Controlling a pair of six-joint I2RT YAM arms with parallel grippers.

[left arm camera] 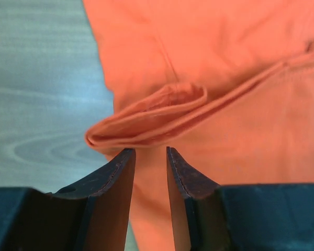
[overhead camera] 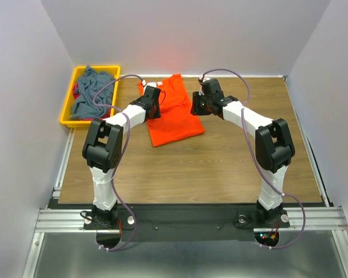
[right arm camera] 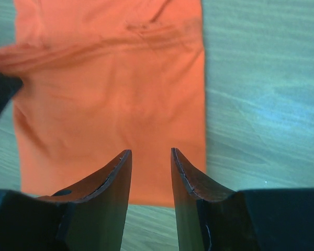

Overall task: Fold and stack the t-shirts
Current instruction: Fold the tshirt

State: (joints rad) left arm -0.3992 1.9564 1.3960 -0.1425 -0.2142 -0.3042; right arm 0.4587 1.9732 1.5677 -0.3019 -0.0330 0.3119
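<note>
You had two arms, the left arm (overhead camera: 107,142) and the right arm (overhead camera: 272,145), with two fingers (left arm camera: 115,183) apiece. You had one tabletop (overhead camera: 220,168), one orange t-shirt (overhead camera: 174,119), one yellow bin (overhead camera: 75,123), one grey-blue t-shirt (overhead camera: 93,92) and one scrap of red cloth (overhead camera: 76,91).

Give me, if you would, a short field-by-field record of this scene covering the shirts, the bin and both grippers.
orange t-shirt: spread on the table, one edge doubled over
grey-blue t-shirt: bunched in the yellow bin
red cloth: a glimpse at the bin's left side
left gripper: open, empty, at the orange t-shirt's doubled edge
right gripper: open, empty, over the orange t-shirt
stack: not yet started
</note>
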